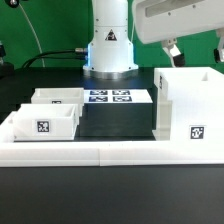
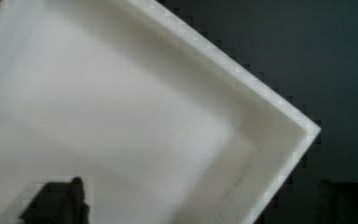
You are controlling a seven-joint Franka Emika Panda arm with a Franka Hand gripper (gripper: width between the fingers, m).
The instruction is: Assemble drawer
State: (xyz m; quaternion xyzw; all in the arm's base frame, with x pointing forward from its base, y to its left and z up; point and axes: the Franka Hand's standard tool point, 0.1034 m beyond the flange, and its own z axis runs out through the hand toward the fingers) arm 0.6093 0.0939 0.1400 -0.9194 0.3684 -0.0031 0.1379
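The tall white box shell (image 1: 188, 108) stands at the exterior view's right, with a square tag on its front. Two small open-topped white trays sit at the left, one nearer (image 1: 44, 121) with a tag and one behind it (image 1: 58, 97). My gripper (image 1: 173, 47) hangs above the shell's back edge. In the wrist view the shell's white surface and corner (image 2: 140, 120) fill the frame. The gripper (image 2: 201, 205) is open and empty, with its dark fingers (image 2: 55, 200) wide apart on either side of the shell's edge.
The marker board (image 1: 118, 97) lies flat behind a bare stretch of black table top between the trays and the shell. A low white border wall (image 1: 110, 151) runs along the front. The robot base (image 1: 108, 45) stands at the back centre.
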